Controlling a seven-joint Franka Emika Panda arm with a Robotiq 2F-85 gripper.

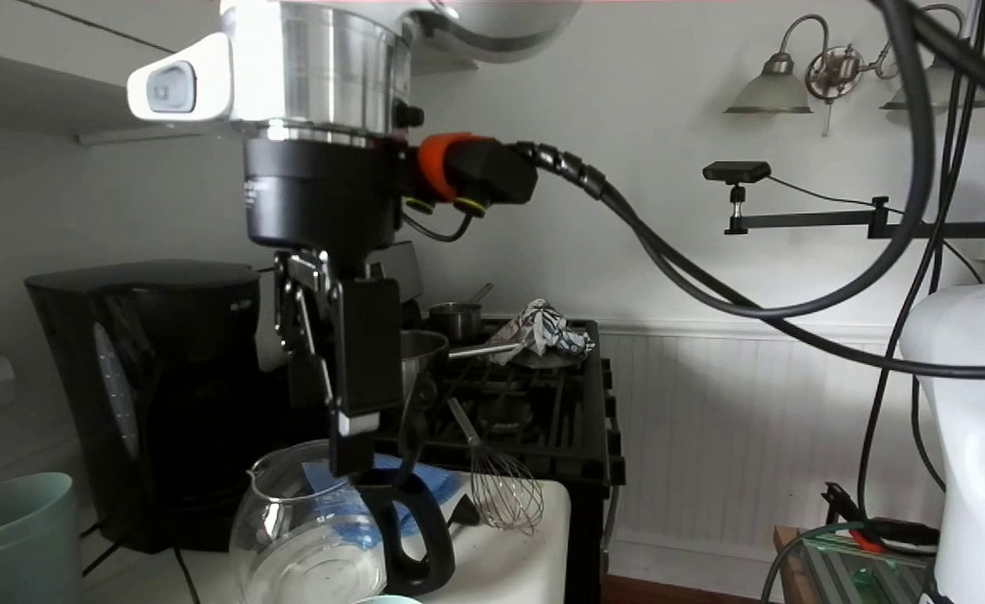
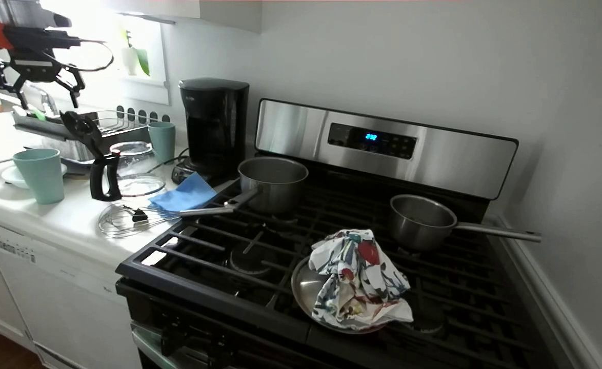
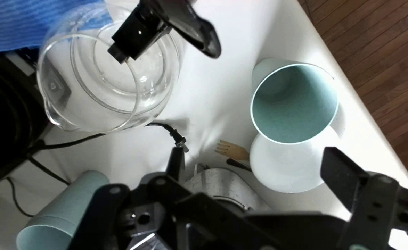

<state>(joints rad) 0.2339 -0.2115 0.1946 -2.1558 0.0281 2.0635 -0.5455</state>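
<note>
My gripper (image 2: 48, 102) is open and hangs above the white counter with nothing between its fingers; its spread fingers also show in the wrist view (image 3: 253, 152). Nearest below are a glass carafe (image 3: 103, 86) and a pale green cup (image 3: 294, 104). The carafe, with black handle (image 1: 409, 537) and raised black lid (image 2: 83, 128), stands on the counter. In an exterior view the gripper overlaps the carafe's rim, but contact cannot be told there. The upright cup stands by a white dish (image 3: 287, 166). A wooden fork (image 3: 233, 150) lies beside the dish.
A black coffee maker (image 2: 214, 123) and a second green cup (image 2: 162, 143) stand behind the carafe. A whisk (image 1: 505, 491) and blue cloth (image 2: 185, 193) lie near the stove (image 2: 203, 277). Saucepans (image 2: 273, 187) and a patterned cloth (image 2: 357, 277) on a pan sit there.
</note>
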